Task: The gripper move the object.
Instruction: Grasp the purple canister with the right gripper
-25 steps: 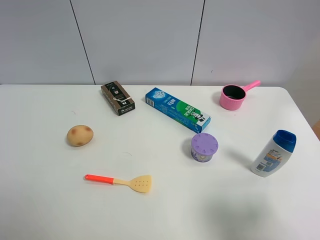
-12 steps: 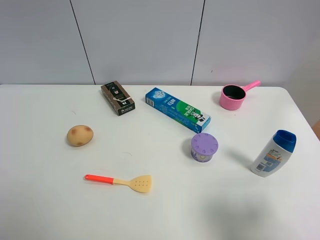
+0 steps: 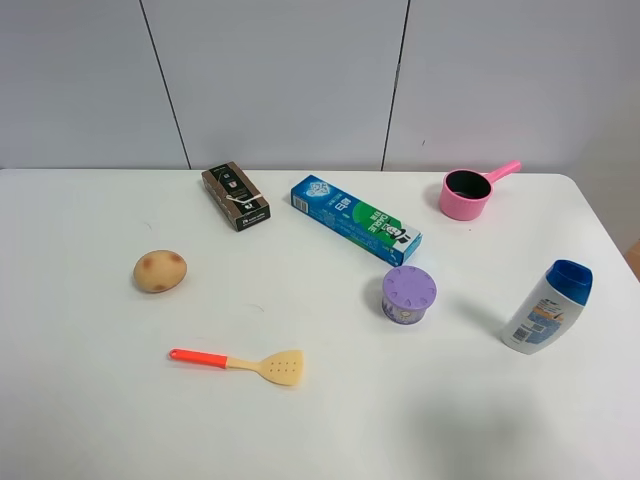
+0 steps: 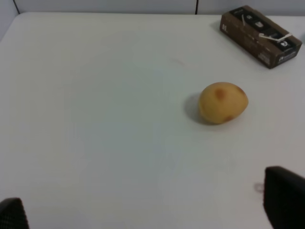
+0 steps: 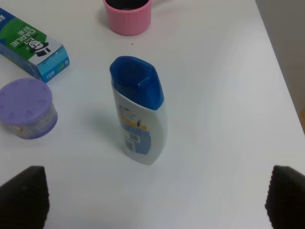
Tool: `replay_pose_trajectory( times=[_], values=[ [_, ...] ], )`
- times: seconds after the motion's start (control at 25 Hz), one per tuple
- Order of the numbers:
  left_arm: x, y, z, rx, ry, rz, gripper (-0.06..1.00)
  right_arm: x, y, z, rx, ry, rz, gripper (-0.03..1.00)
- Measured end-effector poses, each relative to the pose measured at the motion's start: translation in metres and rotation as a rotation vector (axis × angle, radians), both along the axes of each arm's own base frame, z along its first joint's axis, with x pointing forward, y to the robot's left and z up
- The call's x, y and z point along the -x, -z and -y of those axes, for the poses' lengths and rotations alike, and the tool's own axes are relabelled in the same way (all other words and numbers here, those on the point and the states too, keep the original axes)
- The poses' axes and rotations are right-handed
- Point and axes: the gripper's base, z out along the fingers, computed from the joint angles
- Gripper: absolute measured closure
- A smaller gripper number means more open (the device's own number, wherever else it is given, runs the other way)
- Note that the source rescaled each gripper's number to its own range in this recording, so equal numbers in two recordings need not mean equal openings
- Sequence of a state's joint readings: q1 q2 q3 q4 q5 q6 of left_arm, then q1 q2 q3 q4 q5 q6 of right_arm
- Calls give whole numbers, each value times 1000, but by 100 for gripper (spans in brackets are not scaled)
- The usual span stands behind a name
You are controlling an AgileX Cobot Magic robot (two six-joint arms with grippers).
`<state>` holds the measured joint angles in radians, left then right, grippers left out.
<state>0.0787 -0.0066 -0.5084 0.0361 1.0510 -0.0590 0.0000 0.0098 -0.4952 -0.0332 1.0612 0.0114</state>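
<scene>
Purple tub (image 3: pixel 409 293) upright on the white desk (image 3: pixel 330 420), just nearer than the toothpaste box (image 3: pixel 356 219), left of the blue-capped bottle (image 3: pixel 547 306); left tool (image 4: pixel 148 207) and right tool (image 5: pixel 155 198) both spread wide.

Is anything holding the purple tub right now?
No, the purple tub sits alone on the white table, with nothing gripping it in the exterior high view.

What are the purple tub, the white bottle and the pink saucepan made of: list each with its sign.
Purple tub: likely plastic, matte; lilac lid with moulded dots, printed label on the wall.
White bottle: plastic, smooth, faintly glossy; blue cap, printed label.
Pink saucepan: looks like plastic, even matte pink, dark inside; metal cannot be ruled out.
</scene>
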Motion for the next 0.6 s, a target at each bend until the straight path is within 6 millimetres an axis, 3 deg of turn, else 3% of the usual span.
replay_pose_trajectory(
  times=[0.6],
  values=[
    [0, 0, 0, 0, 0, 0, -6, 0, 0, 0, 0, 0, 0, -1]
  ],
)
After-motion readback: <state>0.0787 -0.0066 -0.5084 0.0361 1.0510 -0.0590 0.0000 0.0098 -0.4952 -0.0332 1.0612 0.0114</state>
